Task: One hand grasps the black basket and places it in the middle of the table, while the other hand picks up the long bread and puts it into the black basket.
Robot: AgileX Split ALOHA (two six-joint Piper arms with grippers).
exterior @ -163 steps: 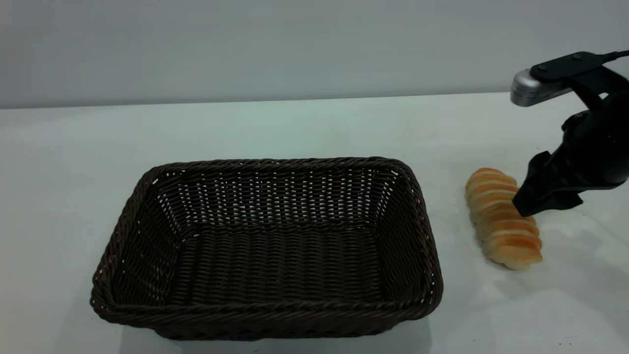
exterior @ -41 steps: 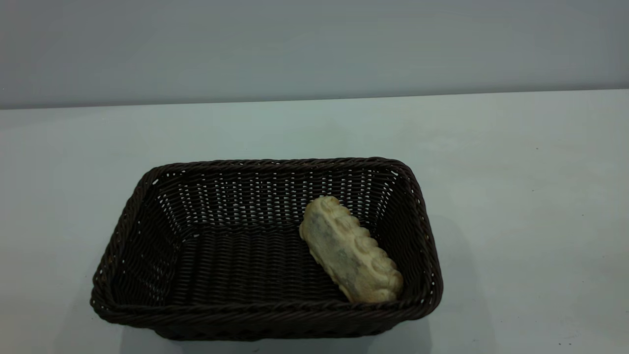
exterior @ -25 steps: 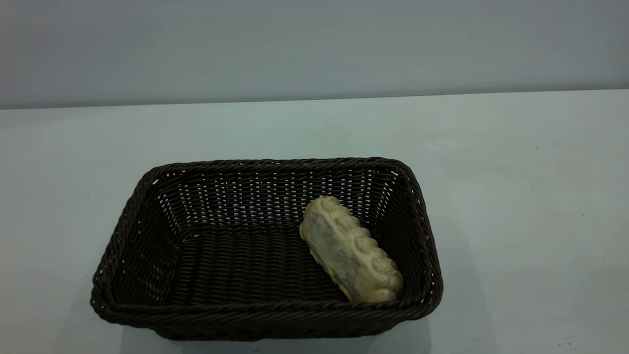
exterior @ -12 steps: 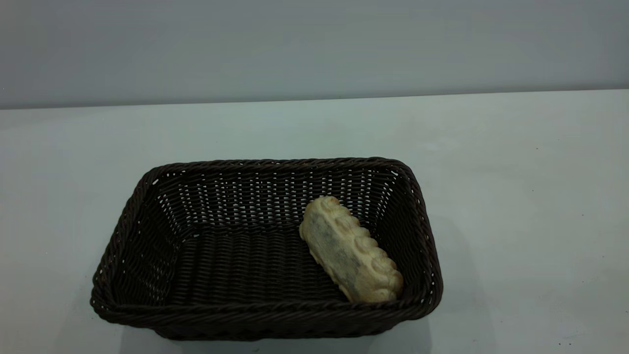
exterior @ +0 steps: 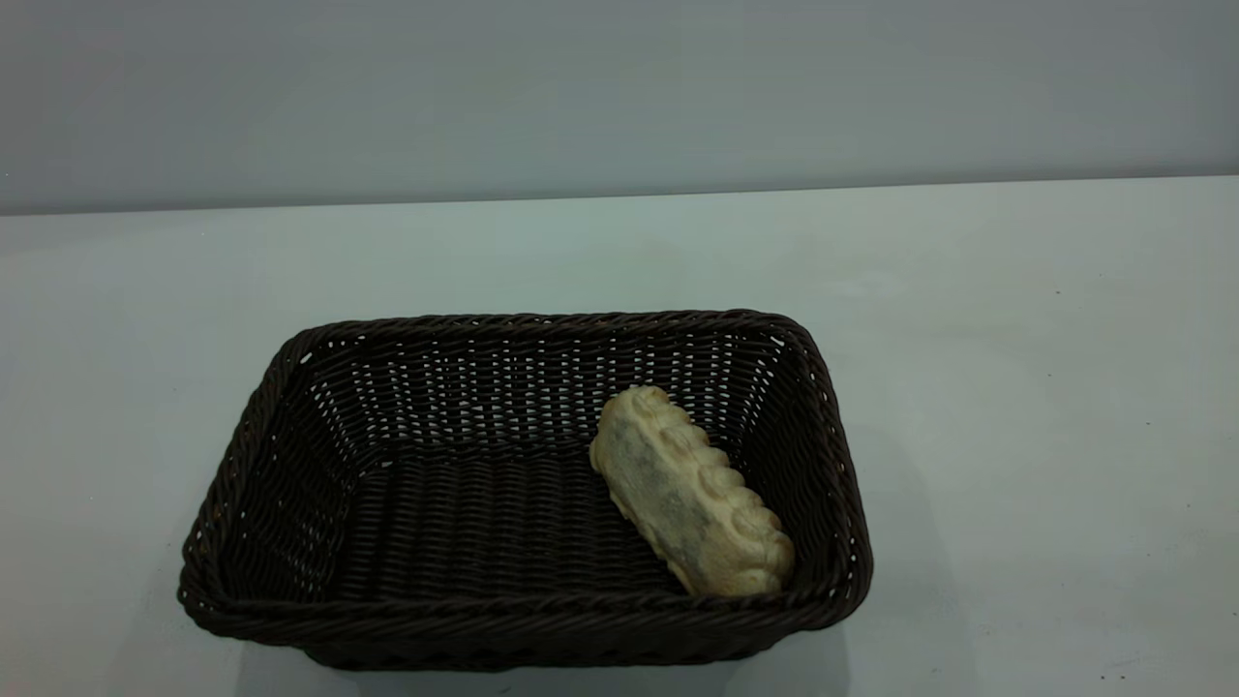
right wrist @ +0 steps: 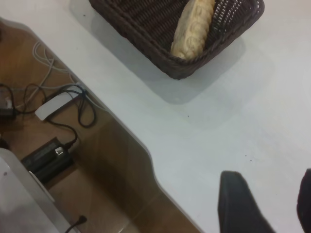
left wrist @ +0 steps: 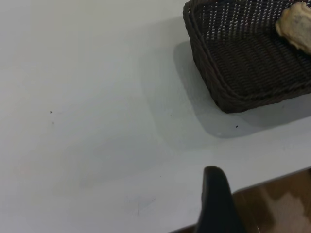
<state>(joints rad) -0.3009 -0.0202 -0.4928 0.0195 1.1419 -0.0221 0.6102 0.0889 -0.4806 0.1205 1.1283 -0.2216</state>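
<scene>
Exterior view: black basket seated flat on the table, near the front-centre of the surface. Long bread lying inside, on the basket floor toward the right-hand side, set diagonally, pale flat underside with greyish smudge facing up, one end close to the front right corner, just beside the right wall. No arm or gripper within this view.

Left wrist view: left gripper well apart from the basket, above bare tabletop by the table edge. One dark finger visible only; jaw state cannot be told. Bread partly visible at the frame edge, inside the basket.

Right wrist view: right gripper held over the table near its edge, clear of the basket. Two dark fingers visible with a bare gap of tabletop between them; jaws spread, grasping nothing. Bread resting in the basket close to one wall. Beyond the table edge: brown floor, a white device and black cables.
</scene>
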